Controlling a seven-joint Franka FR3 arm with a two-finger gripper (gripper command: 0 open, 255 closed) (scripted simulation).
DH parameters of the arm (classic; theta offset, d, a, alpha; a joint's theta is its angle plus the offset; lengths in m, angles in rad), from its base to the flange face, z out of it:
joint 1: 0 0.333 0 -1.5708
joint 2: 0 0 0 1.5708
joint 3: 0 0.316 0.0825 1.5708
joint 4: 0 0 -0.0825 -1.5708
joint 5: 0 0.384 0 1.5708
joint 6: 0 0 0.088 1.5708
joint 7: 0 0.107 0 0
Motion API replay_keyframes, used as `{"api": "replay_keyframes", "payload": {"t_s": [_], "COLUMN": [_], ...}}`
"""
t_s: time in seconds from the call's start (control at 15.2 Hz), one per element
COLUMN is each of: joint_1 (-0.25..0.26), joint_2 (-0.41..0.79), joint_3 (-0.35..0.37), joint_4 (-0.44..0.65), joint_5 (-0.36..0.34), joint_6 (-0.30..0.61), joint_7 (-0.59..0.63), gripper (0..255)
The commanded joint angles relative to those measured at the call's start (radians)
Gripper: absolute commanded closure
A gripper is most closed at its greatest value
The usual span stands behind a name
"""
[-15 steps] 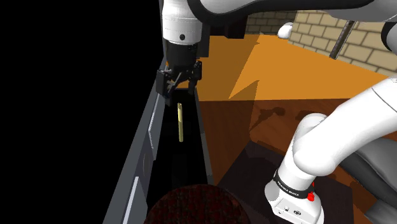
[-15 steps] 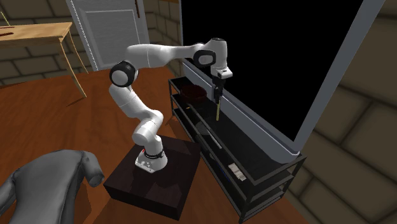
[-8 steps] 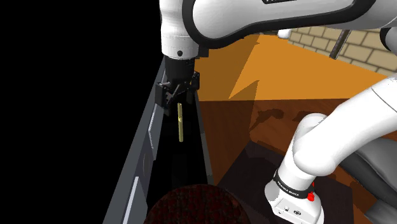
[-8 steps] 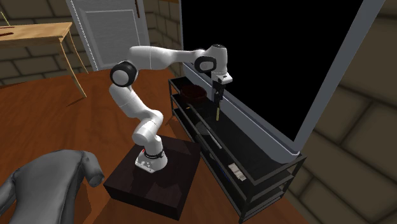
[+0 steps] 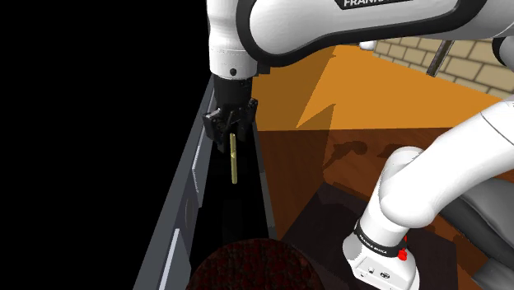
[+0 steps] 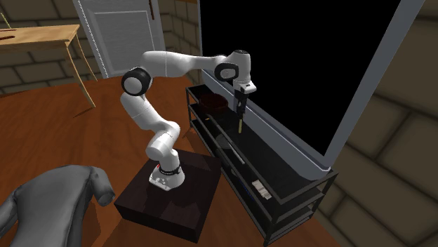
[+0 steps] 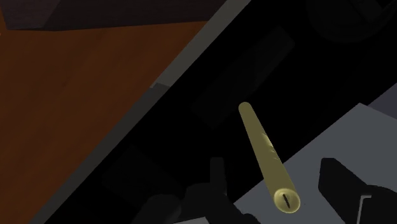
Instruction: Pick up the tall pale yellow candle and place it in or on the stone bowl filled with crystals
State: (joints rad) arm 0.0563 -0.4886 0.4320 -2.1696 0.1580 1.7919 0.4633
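Pale yellow candle (image 5: 234, 162) stands upright, tall and thin, on the dark top shelf (image 6: 275, 163) of a low media unit, just in front of a large black screen (image 6: 302, 63). The gripper (image 5: 231, 130) hangs straight over it with the candle's upper end between the fingers (image 7: 217, 177). In the wrist view the fingers stand apart on either side of the wick end. A gap shows on both sides, so the pincer is spread and nothing is held.

The step in hand looks like the grasp. To do it well, the candle should sit midway between the pads before they close. In the wrist view it seems nearer one finger than the other, so a small sideways correction would keep the closing pad from tipping it. A slightly lower grip would give more hold on such a slim, top-heavy thing. The lift should then go straight up, since the screen is close behind.

The stone bowl (image 5: 247, 265), dark and reddish inside, sits on the same shelf, well apart from the candle and nearer the shoulder camera.

The arm rises from its base on the dark box (image 6: 140, 210) and bends at a raised elbow. It runs nearly level over the shelf, and the wrist turns the hand straight down.
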Motion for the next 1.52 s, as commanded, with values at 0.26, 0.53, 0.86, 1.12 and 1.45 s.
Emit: {"api": "replay_keyframes", "payload": {"t_s": [0.26,0.53,0.86,1.12,1.45], "joint_1": [0.0,0.0,-0.005,-0.009,-0.014], "joint_2": [0.0,0.0,0.007,0.017,0.035], "joint_3": [0.0,0.0,-0.007,-0.011,-0.015], "joint_4": [0.0,0.0,0.072,0.134,0.216], "joint_5": [0.0,0.0,-0.007,-0.013,-0.021], "joint_6": [0.0,0.0,-0.065,-0.118,-0.183], "joint_7": [0.0,0.0,0.001,0.003,0.007], "gripper": [255,255,255,255,255]}}
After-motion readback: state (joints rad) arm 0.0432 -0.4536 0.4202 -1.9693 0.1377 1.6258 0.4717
